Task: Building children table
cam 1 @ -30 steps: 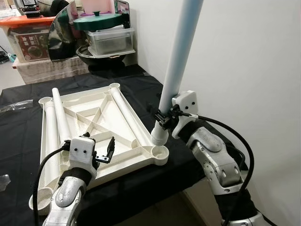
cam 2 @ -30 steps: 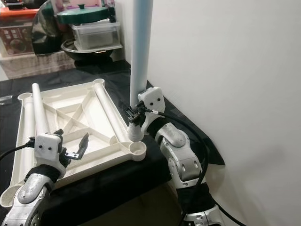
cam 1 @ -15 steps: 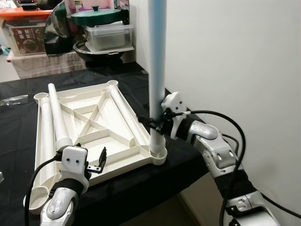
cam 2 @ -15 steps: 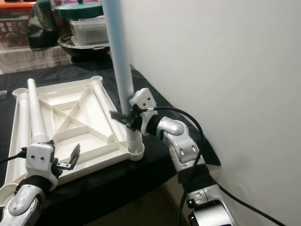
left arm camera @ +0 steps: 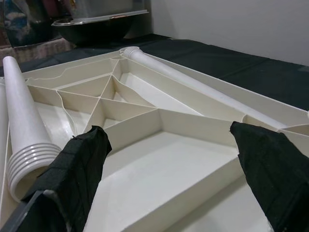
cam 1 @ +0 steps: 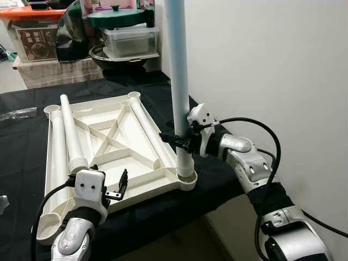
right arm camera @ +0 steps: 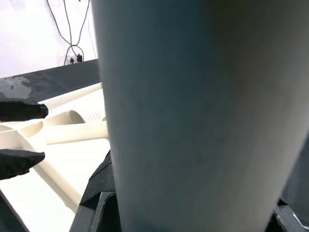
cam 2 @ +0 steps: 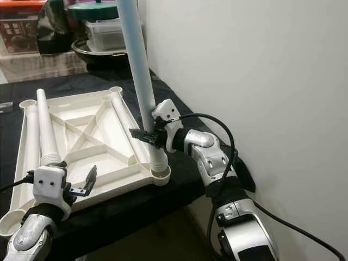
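The white children's tabletop (cam 1: 109,142) lies upside down on the black-covered table. A long white leg (cam 1: 178,81) stands nearly upright, its lower end in the near right corner socket (cam 1: 187,177). My right gripper (cam 1: 175,140) is shut on this leg just above the socket; in the right wrist view the leg (right arm camera: 193,116) is very close. Three more legs lie in the frame, one along the right side (cam 1: 149,136) and two at the left (cam 1: 70,130). My left gripper (cam 1: 117,187) hovers open over the tabletop's near edge, its black pads (left arm camera: 77,169) spread wide with nothing between them.
A white wall (cam 1: 283,81) runs close along the right. At the back stand a clear plastic box (cam 1: 130,41) under a green lid, a dark bowl and an orange-lidded box (cam 1: 32,32). The table's front edge (cam 1: 163,223) is near my arms.
The leg has gone from tilted above the corner to nearly upright with its end in the socket, my right gripper still on it. The camera shifted; the left gripper barely moved.
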Controlling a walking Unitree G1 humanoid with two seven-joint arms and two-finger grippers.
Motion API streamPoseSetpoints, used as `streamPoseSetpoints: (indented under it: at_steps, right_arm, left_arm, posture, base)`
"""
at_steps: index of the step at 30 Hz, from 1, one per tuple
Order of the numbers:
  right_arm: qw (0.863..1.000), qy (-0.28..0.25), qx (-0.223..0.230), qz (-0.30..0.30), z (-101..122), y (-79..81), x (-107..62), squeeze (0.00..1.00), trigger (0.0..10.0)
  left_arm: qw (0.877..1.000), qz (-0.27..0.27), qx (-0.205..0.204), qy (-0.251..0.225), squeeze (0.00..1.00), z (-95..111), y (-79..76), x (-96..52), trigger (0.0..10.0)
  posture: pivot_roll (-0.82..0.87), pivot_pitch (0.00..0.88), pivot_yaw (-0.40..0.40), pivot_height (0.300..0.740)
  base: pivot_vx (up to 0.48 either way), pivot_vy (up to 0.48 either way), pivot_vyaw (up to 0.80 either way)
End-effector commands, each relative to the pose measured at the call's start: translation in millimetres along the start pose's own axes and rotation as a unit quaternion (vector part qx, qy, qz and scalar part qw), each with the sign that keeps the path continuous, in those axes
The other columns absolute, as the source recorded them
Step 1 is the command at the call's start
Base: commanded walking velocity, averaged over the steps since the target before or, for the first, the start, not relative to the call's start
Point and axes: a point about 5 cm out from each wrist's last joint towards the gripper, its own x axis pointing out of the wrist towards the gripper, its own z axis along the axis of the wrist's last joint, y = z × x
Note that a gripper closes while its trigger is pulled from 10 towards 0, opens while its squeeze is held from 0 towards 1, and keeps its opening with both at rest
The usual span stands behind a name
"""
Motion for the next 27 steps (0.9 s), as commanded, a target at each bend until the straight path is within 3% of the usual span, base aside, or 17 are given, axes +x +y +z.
streamPoseSetpoints:
  at_steps: [1, 13, 27]
  right_arm:
    - [1.0, -0.013, 0.006, 0.003, -0.5, -0.8, 0.0, 0.0, 10.0]
    - [0.999, -0.01, 0.031, 0.021, -0.8, -12.4, -10.8, 0.0, 10.0]
    - [0.998, 0.01, 0.021, 0.055, -11.1, -5.7, -19.3, 0.0, 10.0]
  left_arm:
    - [1.0, -0.004, 0.0, 0.011, 0.0, -2.6, -1.4, -0.6, 10.0]
    - [1.0, -0.002, 0.002, 0.013, 0.0, -3.2, -1.8, -1.6, 10.0]
    - [1.0, -0.002, 0.003, 0.014, 0.0, -3.8, -1.2, 1.1, 10.0]
  posture:
    - [0.05, 0.0, -0.052, 0.74]
    - [0.06, 0.0, -0.061, 0.74]
    - [0.05, 0.0, -0.057, 0.74]
  base:
    - [0.0, 0.0, 0.0]
    - [0.0, 0.0, 0.0]
    - [0.0, 0.0, 0.0]
